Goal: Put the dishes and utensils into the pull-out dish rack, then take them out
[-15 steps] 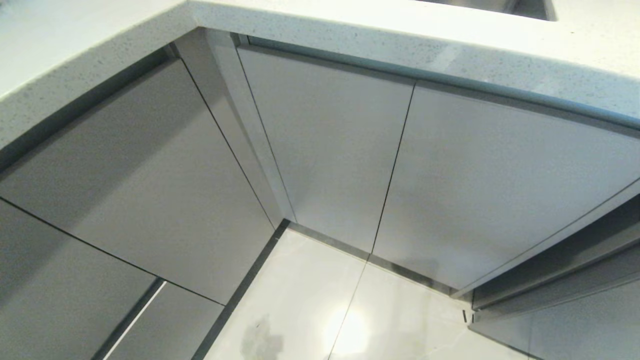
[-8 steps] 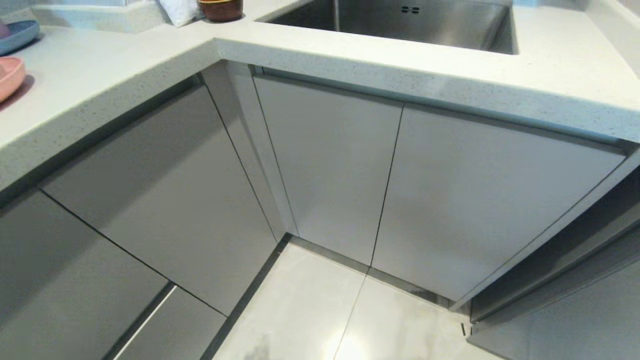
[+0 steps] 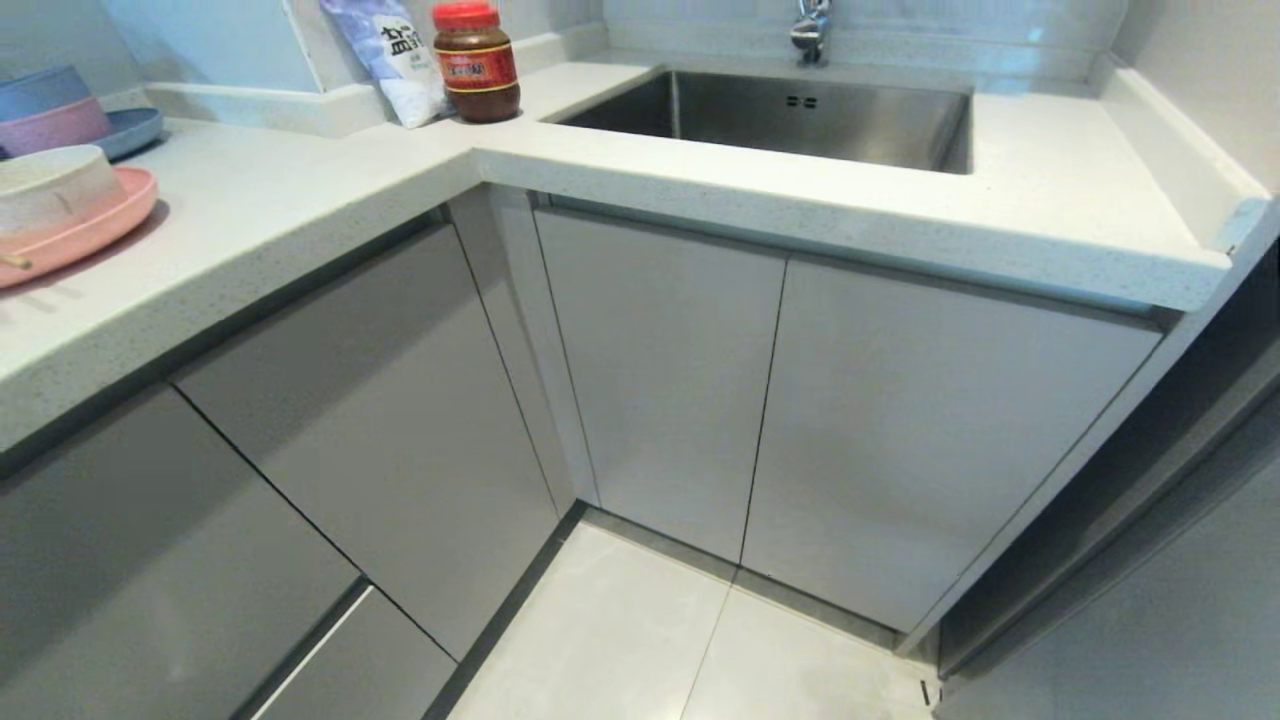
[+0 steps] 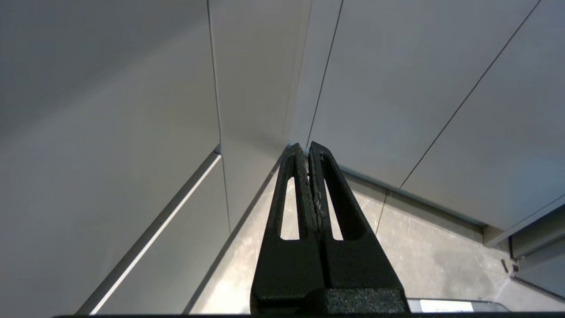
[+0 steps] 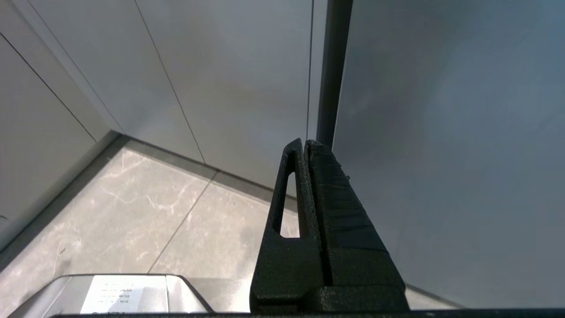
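Both grippers, left point(image 4: 307, 148) and right point(image 5: 304, 145), hang low with jaws pressed together, empty, tips aimed seemingly floorward.

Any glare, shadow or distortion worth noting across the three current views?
Head view: straight countertop edges bow toward the frame's sides, a wide-lens effect; the pink plate casts a soft shadow; no strong glare on the floor. Left wrist view: the left gripper shows as a dark silhouette mostly against the pale floor. Right wrist view: the right gripper looks likewise dark; the floor tiles are evenly lit.
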{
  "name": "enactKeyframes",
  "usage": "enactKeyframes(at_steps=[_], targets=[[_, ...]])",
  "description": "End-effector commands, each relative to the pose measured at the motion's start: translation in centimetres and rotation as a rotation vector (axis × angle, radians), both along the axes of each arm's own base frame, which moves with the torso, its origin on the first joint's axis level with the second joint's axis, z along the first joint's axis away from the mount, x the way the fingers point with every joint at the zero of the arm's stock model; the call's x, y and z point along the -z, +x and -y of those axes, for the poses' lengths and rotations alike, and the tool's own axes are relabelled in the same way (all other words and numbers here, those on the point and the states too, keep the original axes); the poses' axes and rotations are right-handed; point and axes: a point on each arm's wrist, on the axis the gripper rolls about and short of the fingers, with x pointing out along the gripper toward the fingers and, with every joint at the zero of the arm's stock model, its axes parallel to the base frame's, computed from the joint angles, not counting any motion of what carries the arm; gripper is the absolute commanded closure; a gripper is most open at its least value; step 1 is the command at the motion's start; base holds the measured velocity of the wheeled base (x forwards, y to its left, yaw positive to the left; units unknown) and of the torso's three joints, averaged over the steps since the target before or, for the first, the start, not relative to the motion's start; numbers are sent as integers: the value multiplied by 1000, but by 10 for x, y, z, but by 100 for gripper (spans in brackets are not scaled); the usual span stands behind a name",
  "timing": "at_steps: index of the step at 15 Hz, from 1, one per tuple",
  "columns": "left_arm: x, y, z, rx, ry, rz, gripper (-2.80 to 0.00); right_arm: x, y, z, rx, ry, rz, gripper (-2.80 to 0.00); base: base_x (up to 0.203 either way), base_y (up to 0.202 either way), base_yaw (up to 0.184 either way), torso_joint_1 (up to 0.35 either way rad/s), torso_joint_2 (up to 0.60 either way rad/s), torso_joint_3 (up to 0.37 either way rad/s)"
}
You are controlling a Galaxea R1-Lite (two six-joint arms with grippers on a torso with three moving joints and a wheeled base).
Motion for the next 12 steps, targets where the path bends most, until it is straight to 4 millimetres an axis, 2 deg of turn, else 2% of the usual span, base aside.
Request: enactKeyframes(at_steps=[1,12], targets=[[4,1,0,-1,-1,-15,0,0,0,0,0,0,-2,0,0,0,0,-2,2,203],[4,1,0,-1,-1,-14,0,0,0,0,0,0,-2,0,0,0,0,4,2,202]])
